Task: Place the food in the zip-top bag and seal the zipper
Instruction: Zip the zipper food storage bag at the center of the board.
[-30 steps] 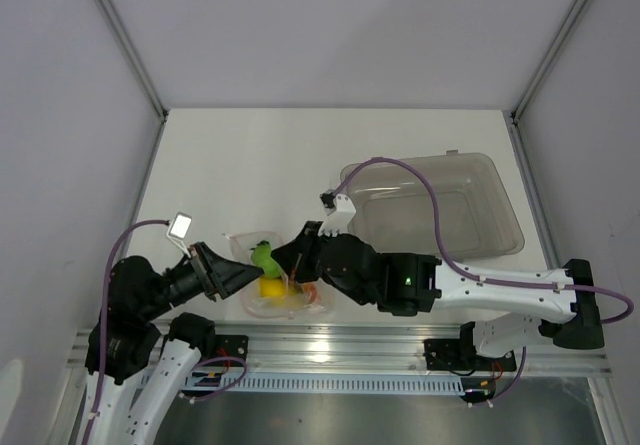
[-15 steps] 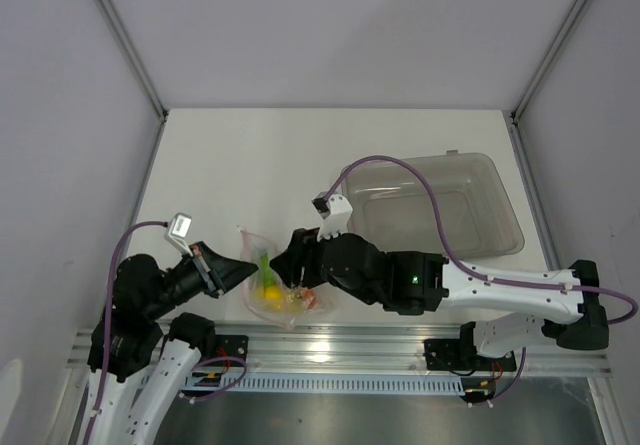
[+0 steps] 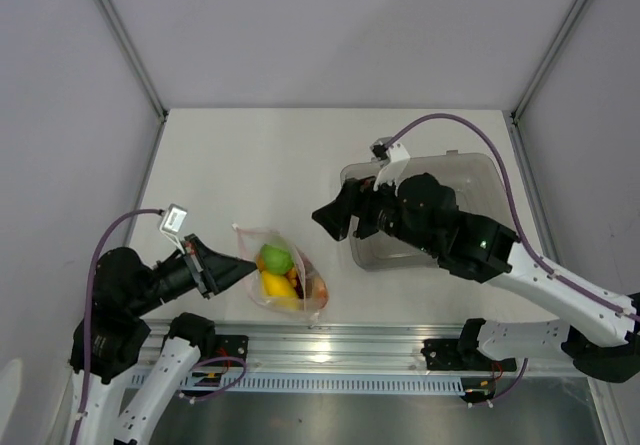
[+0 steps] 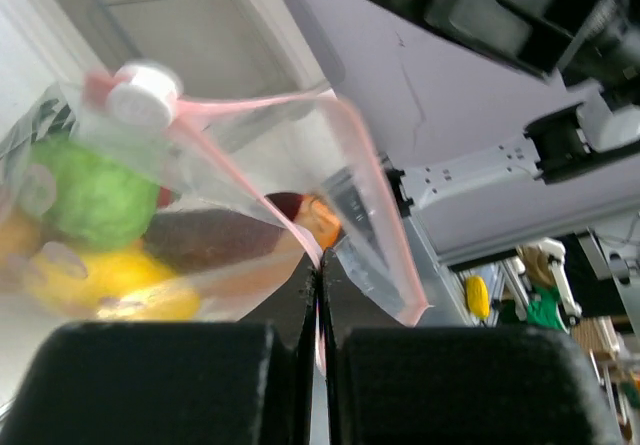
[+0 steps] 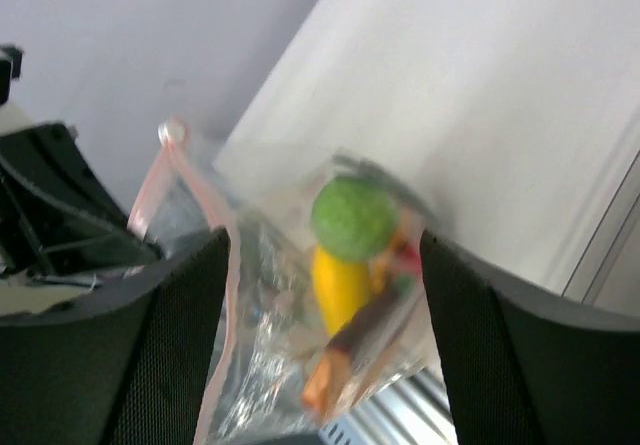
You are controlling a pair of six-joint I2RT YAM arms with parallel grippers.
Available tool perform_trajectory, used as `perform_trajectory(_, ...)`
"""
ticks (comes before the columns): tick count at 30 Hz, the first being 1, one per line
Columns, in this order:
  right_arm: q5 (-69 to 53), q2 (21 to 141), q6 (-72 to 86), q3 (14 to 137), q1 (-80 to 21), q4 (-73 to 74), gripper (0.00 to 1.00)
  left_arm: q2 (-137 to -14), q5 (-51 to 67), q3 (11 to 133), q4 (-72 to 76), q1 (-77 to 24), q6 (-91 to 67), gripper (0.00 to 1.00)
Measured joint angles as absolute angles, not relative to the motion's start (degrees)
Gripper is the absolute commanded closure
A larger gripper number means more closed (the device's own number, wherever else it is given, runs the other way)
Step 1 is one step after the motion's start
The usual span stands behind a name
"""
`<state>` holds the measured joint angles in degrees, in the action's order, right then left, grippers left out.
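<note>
The zip-top bag (image 3: 283, 277) lies on the table at the near left, clear and crinkly, with the food inside: a green round fruit (image 3: 275, 259), a yellow fruit (image 3: 277, 286) and orange and red pieces (image 3: 316, 290). My left gripper (image 3: 250, 263) is shut on the pinkish zipper (image 4: 322, 263) at the bag's mouth edge. In the left wrist view the pink strips spread apart past the jaws, up to a white slider (image 4: 145, 91). My right gripper (image 3: 335, 220) hangs open, up and to the right of the bag, touching nothing. The bag (image 5: 300, 325) shows far off between its fingers (image 5: 170, 335).
A grey translucent bin (image 3: 470, 180) stands at the right, partly under the right arm. The aluminium rail (image 3: 330, 350) runs along the table's near edge just below the bag.
The right gripper opened, let go of the bag and drew back up and right towards the bin. The left gripper closed on the zipper edge, and the bag turned more upright.
</note>
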<state>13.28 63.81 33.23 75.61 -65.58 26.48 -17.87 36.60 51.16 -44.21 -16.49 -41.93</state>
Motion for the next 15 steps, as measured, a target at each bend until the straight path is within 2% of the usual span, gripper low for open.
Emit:
perform_trajectory(4,5.0,63.7,29.3,78.1,-60.6,27.6,0.24,-19.7,41.1,53.4,-43.5,-16.5,-40.8,0.99)
perform_trajectory(15,-11.4,64.3,15.4,80.1,-58.1,31.2,0.24,-29.1,56.9,55.9,-37.4,-16.5,-38.9,1.00)
